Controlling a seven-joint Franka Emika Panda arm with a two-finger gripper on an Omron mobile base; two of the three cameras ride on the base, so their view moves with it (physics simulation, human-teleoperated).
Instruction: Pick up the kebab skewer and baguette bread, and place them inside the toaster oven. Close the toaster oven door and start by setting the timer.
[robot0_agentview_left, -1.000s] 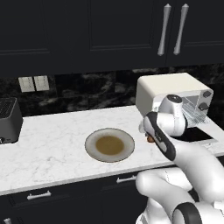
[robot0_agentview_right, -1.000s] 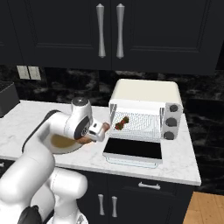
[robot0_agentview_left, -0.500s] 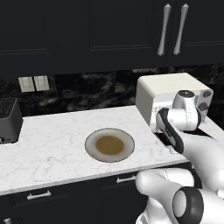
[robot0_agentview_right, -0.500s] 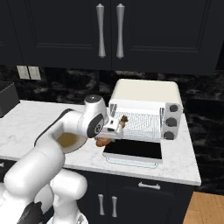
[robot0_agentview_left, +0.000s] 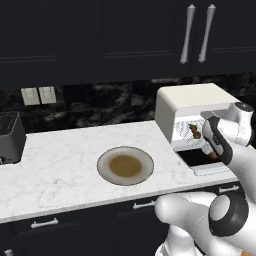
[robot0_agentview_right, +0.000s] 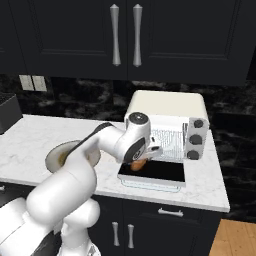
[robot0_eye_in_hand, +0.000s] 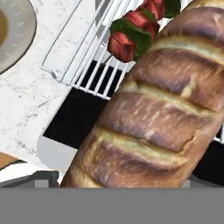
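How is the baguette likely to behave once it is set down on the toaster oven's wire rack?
The baguette bread looks crusty and scored, so it is probably stiff rather than floppy and fairly light for its bulk. Its rounded body could roll a little on the wire rack, though the bars may check that. The kebab skewer already lies there, so a nudge seems possible.

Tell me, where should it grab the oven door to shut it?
By the bar handle along the free front edge of the door. The door lies flat, hinged at the oven, so it should probably come from the front, pinch the bar and swing it up. The baguette has to go in first.
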